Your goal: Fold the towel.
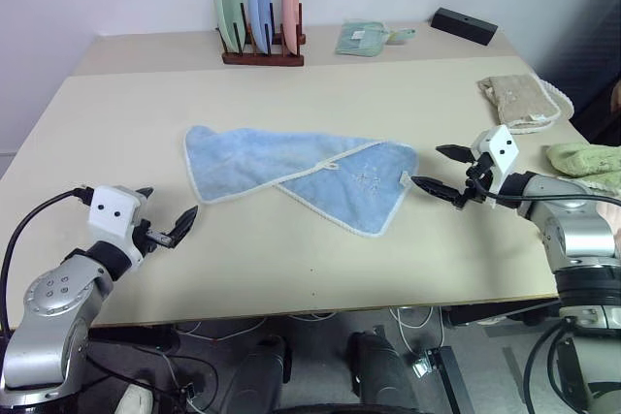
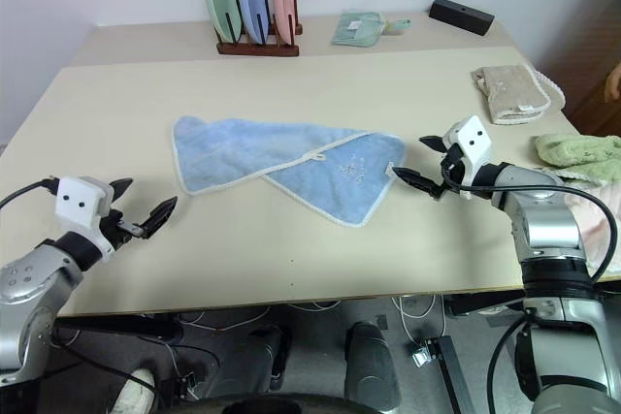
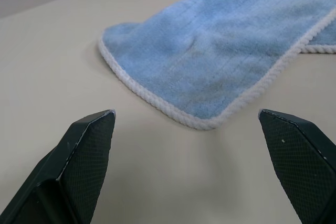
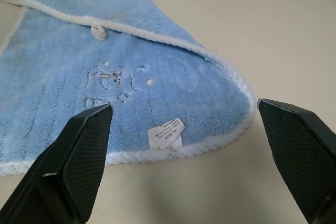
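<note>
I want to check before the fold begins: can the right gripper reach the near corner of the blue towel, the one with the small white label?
Probably yes. The right gripper is open and sits just beside that corner of the towel. The white label lies between its fingers, with bare table before it and nothing in the way.

Towel (image 1: pixel 301 178) lies mid-desk (image 1: pixel 291 269), left pincer (image 1: pixel 167 224) just to its left, right pincer (image 1: pixel 444 172) just beside its right corner. Plate rack (image 1: pixel 260 12) stands behind; quilted cloth (image 1: pixel 519 101) lies far right.

Lab-like room: bare table (image 1: pixel 291 269), loose floor cables (image 1: pixel 408 322).
</note>
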